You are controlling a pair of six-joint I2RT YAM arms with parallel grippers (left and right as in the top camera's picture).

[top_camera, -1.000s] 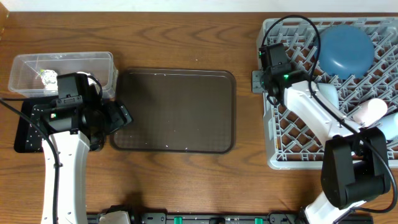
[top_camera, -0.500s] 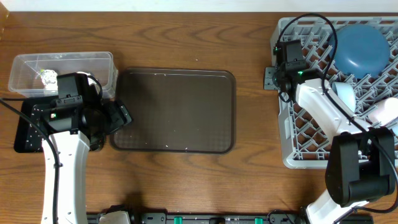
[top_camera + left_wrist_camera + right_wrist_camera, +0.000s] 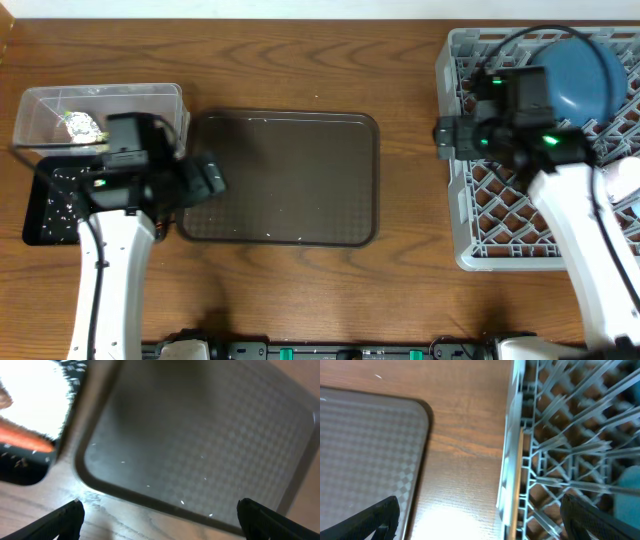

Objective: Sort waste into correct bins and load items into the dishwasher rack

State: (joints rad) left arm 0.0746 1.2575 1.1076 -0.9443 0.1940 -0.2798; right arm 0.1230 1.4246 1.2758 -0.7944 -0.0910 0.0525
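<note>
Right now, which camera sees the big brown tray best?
The overhead camera: it shows nearly the whole brown tray, with all four corners in the picture. The left wrist camera sees most of it, close up but blurry. The right wrist camera catches only one corner.

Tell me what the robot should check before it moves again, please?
1. Left gripper open and empty: ok.
2. Right gripper open and empty: ok.
3. Brown tray free of scraps: not ok, a few white grains lie on it.
4. Blue dish sitting in the rack: ok.
5. Wrapper inside the clear tub: ok.
</note>
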